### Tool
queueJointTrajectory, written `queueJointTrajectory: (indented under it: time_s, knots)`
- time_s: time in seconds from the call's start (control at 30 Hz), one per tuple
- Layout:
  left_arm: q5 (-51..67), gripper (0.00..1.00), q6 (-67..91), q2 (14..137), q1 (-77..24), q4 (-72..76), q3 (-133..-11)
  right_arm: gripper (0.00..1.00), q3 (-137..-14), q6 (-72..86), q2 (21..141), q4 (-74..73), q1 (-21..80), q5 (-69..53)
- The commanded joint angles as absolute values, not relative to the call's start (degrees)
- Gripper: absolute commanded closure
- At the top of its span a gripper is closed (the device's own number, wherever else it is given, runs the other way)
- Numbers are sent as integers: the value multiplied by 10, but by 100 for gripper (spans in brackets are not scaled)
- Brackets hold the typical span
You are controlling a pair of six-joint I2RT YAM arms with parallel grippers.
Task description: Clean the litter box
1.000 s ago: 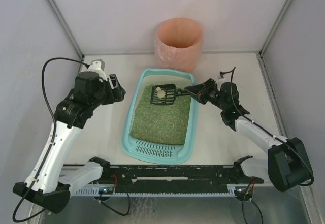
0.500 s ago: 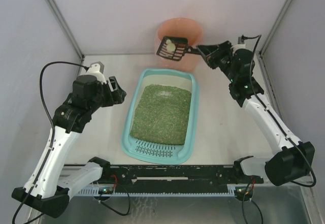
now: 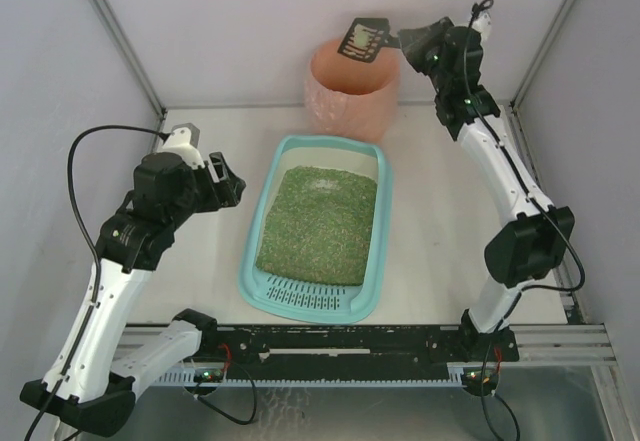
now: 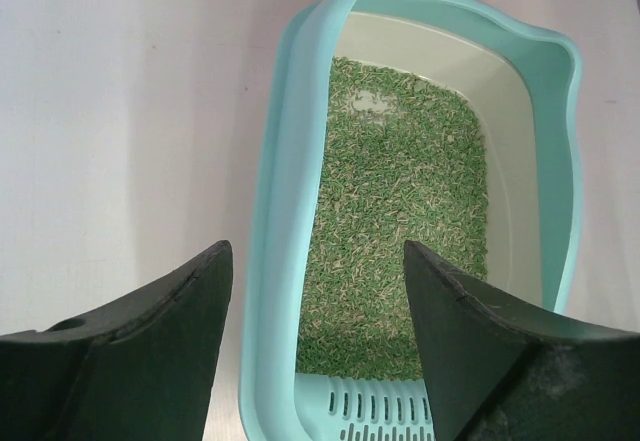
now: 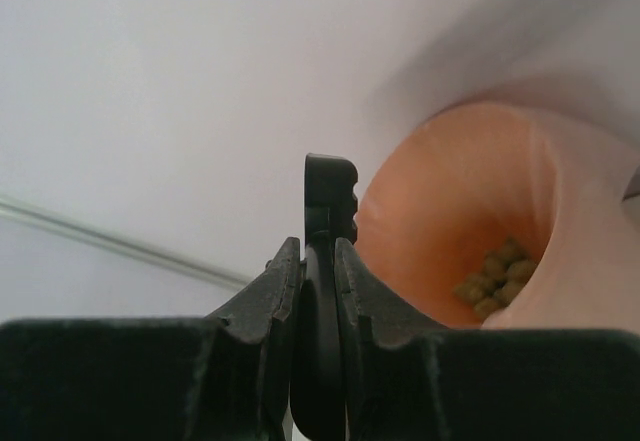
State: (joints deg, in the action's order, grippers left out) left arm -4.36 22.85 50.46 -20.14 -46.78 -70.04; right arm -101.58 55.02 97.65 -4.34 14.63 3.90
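Observation:
The teal litter box (image 3: 262, 204) lies mid-table, filled with green-brown granules (image 3: 322, 223), its slotted grate (image 3: 312, 294) at the near end. It also shows in the left wrist view (image 4: 285, 161). My right gripper (image 3: 408, 37) is shut on the handle of the black slotted scoop (image 3: 363, 38) and holds it tilted on edge above the round pink-orange bin (image 3: 352, 86). In the right wrist view the scoop (image 5: 327, 201) stands edge-on between the fingers, with brown clumps (image 5: 497, 279) inside the bin (image 5: 450, 191). My left gripper (image 3: 232, 176) is open, just left of the box's rim.
Grey walls enclose the table on three sides. The bin stands against the back wall, just behind the litter box. A black rail (image 3: 340, 346) with the arm bases runs along the near edge.
My right gripper carried the scoop with a pale clump from the box up over the bin and tilted it; the clump is still on the scoop. The left arm shifted only slightly.

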Motion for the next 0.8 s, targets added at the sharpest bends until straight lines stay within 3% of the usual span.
queueJointTrajectory:
  time_s: [0.0, 0.27, 0.4, 0.77]
  knots:
    - [-46, 27, 209, 494, -196, -445, -692, 100, -1122, 379, 1014, -78, 145, 95]
    - [-55, 27, 208, 492, -193, -445, -692, 100, -1285, 11, 1118, -152, 188, 141]
    - [-73, 26, 210, 489, -191, -444, -692, 100, -1285, -132, 1127, -143, 215, 145]
    - [-74, 26, 214, 490, -188, -436, -682, 100, -1274, -187, 1114, -88, 234, 125]
